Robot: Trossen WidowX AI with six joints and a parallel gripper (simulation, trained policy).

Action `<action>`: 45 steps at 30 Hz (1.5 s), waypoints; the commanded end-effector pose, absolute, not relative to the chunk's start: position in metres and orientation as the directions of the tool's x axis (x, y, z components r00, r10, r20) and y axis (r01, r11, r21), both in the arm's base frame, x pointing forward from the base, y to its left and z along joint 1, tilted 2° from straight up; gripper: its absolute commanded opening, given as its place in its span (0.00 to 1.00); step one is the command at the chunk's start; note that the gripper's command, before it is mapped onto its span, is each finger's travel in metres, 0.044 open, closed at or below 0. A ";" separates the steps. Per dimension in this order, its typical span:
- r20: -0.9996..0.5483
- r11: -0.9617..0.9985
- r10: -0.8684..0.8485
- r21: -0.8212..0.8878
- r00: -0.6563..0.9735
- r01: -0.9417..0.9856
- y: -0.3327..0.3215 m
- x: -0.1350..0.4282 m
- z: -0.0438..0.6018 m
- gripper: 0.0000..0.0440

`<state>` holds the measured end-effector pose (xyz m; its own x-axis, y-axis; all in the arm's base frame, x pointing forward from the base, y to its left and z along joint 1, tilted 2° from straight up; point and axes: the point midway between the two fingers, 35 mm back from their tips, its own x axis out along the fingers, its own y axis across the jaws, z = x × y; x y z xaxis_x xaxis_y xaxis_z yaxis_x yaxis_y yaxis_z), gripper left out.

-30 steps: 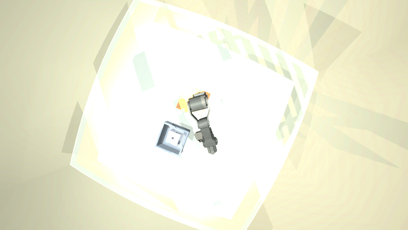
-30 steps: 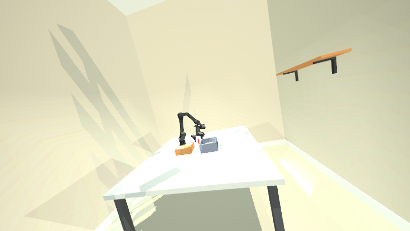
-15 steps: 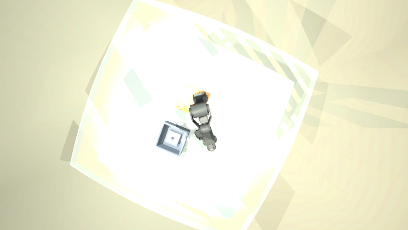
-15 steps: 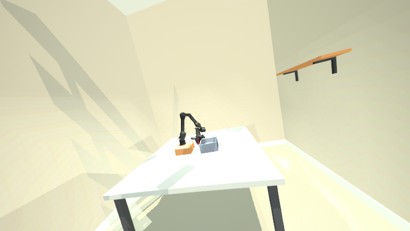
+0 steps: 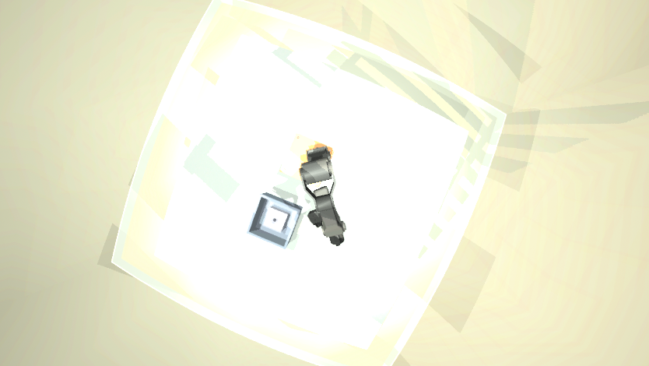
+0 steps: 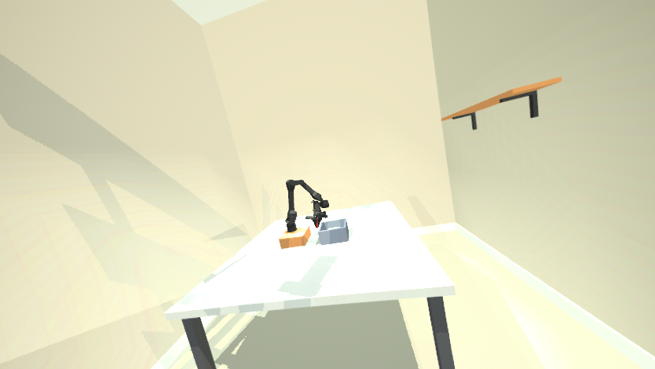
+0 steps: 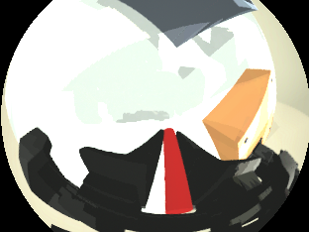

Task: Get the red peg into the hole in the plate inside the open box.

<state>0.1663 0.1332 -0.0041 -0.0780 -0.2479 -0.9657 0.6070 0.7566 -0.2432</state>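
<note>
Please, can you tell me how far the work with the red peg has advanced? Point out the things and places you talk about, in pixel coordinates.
The first part looks done: the red peg (image 6: 316,222) (image 7: 177,180) is gripped between the closed jaws. In hand now: the peg is outside the open box (image 5: 293,229) (image 6: 333,236), beside it. Left to do: bring it over the box, lower it inside and push it fully into the hole (image 5: 274,219), which shows unfilled in the top view.

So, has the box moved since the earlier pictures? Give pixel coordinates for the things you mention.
No. Against the table (image 5: 363,272) (image 6: 366,265) (image 7: 45,89), the box (image 5: 270,236) (image 6: 333,236) (image 7: 198,20) sits in the same place in both the top and exterior views, with no visible shift or turn.
</note>
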 end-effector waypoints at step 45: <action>-0.945 0.521 -0.298 -0.042 0.136 0.852 0.020 0.316 0.102 0.00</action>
<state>0.3044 0.0331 0.1034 0.1252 -0.2944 -0.9475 0.8482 0.5271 -0.0516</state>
